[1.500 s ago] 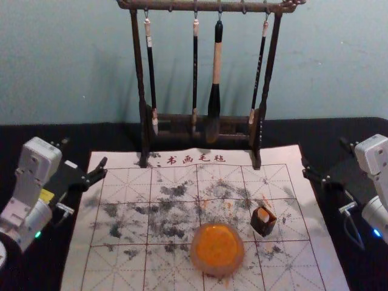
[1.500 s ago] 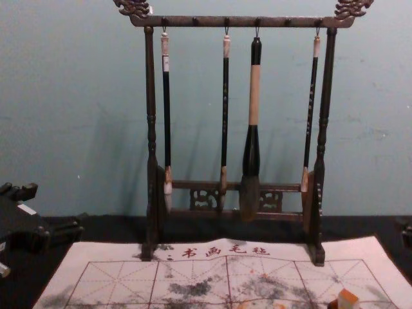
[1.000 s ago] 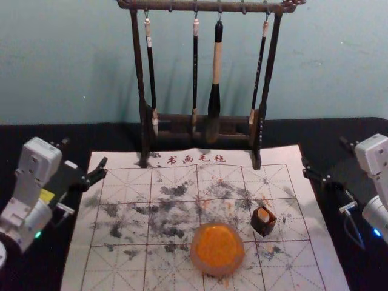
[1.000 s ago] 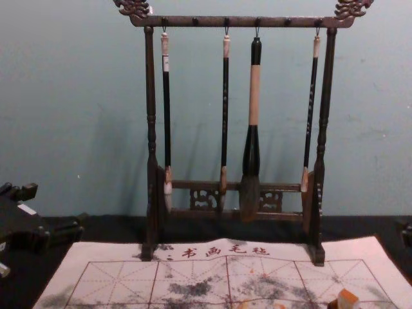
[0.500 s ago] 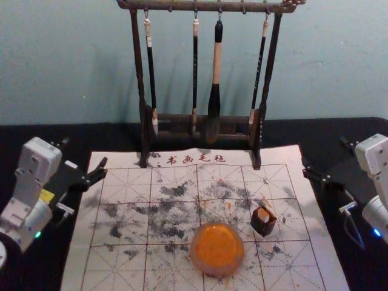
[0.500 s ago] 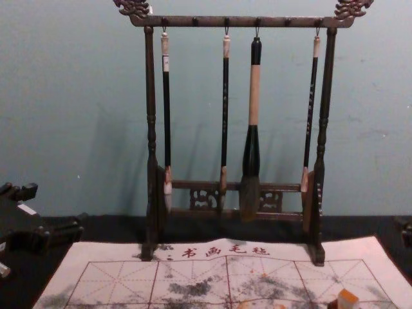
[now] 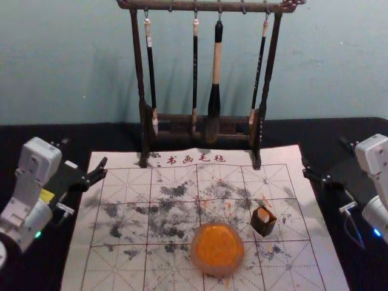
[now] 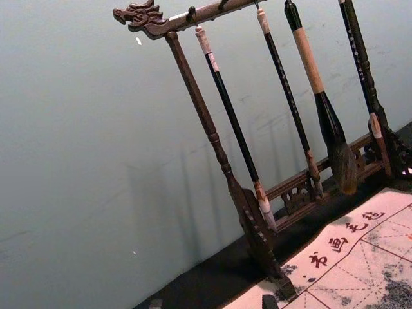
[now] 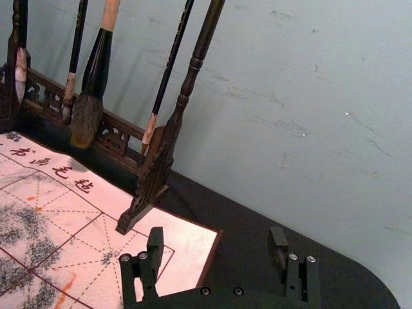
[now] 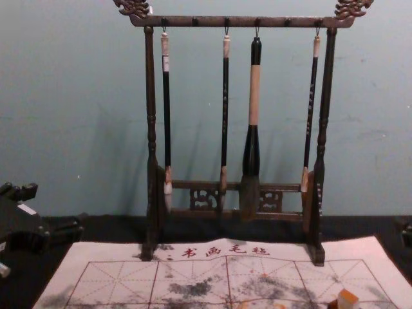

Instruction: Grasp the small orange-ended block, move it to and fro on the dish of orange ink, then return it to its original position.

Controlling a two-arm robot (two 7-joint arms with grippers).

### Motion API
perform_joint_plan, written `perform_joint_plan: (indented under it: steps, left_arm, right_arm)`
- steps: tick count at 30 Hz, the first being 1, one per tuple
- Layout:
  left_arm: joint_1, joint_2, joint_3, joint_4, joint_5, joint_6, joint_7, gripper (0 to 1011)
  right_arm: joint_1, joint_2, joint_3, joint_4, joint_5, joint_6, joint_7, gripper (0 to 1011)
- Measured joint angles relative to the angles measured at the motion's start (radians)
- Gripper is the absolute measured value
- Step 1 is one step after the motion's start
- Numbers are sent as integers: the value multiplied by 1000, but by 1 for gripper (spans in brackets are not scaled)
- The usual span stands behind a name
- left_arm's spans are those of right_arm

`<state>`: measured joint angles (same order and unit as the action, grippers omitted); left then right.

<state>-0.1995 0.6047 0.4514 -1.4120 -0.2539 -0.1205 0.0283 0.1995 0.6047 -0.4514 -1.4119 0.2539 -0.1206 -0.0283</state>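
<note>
Orange end up on the block (image 7: 263, 214), tipped a little toward the paper's far side in the head view. Dark walls surround that end; can't make out whether they are a holder or the block's own body. Long axis: looks roughly upright with a lean, but its lower part is hidden, so no firm call. One dark corner points toward me. Chest view has the orange part low and right of centre, with dark material at its left.

Block sits on the gridded paper (image 7: 294, 260), right of the ink dish (image 7: 217, 247) and slightly farther from me. Narrow gap between them, not touching. More paper lies between block and right paper edge than between block and dish. Far side: a strip of grid, then the brush rack (image 7: 138, 66) with four hanging brushes, feet on the paper's far part. Dish is round, orange ink inside, well inside the left paper edge. Black and orange smears mark the grid.

My left gripper (image 7: 83, 153) is by the far left part of the paper, arm coming in from the left edge. Its fingertips are apart, nothing between them. My right gripper (image 7: 325, 153) mirrors that at the far right part, arm in from the right edge; in the right wrist view the fingers stand wide apart, holding nothing. Both are well apart from block and dish.
</note>
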Motion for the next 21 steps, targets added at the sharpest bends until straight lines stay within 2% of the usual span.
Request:
perform_joint_plan:
  steps: [10,15,21]
  left_arm:
    - [0,0,0,0,0,0,0,1002]
    - [0,0,0,0,0,0,0,1001]
    - [0,0,0,0,0,0,0,1001]
  right_arm:
    - [0,0,1,0,0,1,0,1000]
    - [-19,3,32,-26,15,7,16,1000]
    - [-75,39,68,-101,38,-15,60,1000]
